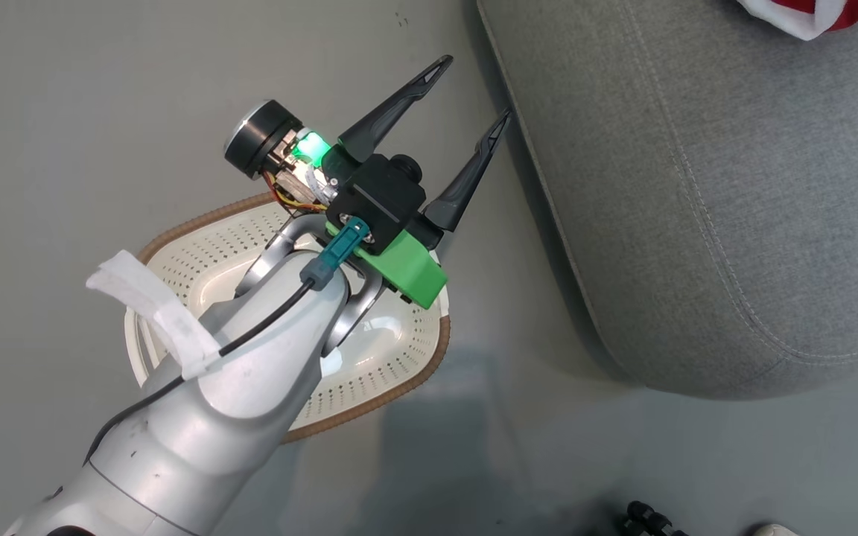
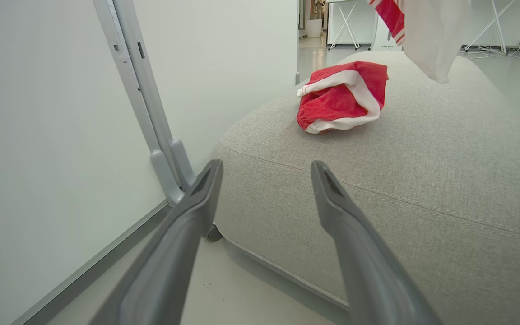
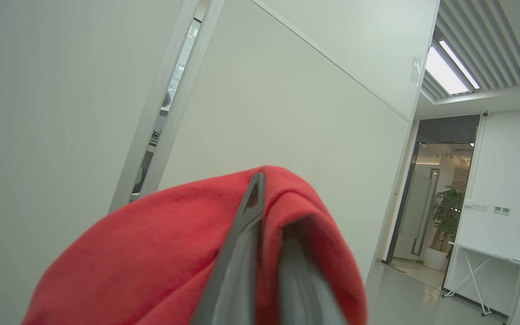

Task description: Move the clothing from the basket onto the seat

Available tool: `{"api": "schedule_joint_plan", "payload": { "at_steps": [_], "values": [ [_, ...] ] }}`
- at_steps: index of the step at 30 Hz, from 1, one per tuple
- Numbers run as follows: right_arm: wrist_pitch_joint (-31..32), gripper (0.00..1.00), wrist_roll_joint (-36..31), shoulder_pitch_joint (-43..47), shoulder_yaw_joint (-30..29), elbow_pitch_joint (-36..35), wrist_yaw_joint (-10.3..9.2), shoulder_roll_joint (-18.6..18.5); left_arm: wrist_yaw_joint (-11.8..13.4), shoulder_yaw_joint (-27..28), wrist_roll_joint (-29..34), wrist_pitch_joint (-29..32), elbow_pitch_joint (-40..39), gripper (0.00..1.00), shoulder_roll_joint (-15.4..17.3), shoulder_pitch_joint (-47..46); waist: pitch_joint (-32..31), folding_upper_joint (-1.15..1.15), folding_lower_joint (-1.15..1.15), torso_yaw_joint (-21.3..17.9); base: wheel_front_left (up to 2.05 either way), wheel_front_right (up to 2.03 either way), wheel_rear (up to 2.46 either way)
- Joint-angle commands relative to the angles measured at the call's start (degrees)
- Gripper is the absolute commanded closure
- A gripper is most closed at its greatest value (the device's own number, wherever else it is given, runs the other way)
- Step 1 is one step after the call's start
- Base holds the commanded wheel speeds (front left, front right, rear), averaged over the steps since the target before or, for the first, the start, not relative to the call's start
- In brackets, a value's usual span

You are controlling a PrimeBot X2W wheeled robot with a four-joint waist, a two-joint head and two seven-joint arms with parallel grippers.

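Grey floor (image 1: 64,112): we list basket (image 1: 392,372); seat (image 1: 697,186) bearing one garment (image 2: 341,97); left pincer (image 1: 477,86) spread; right pincer (image 3: 269,198) pinching second garment (image 3: 151,253), which may fall short if released early.

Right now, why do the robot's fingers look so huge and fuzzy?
Left wrist view: the left gripper's fingers sit close to the wide lens, so they loom soft, while the clothing on the seat is sharp. Right wrist view: ceiling light glares. Head view: a shadow darkens the floor.

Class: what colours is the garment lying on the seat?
Red with white bands; the garment shows best in the left wrist view.
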Motion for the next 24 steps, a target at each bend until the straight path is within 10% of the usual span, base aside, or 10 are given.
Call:
{"api": "schedule_joint_plan", "payload": {
  "at_steps": [1,24],
  "values": [
    [-0.1,1.0,0.4,-1.1,0.2,1.2,-0.04,-0.7,0.0,0.2,0.5,0.0,-0.4,0.0,0.1,-1.2,2.3,0.0,0.0,1.7,0.0,0.0,0.0],
    [-0.1,1.0,-1.8,9.6,-2.2,23.2,-0.04,3.8,-0.8,1.1,2.0,0.0,-0.5,0.0,-1.5,-2.1,5.4,0.0,0.0,4.1,0.0,0.0,0.0]
  ]
}}
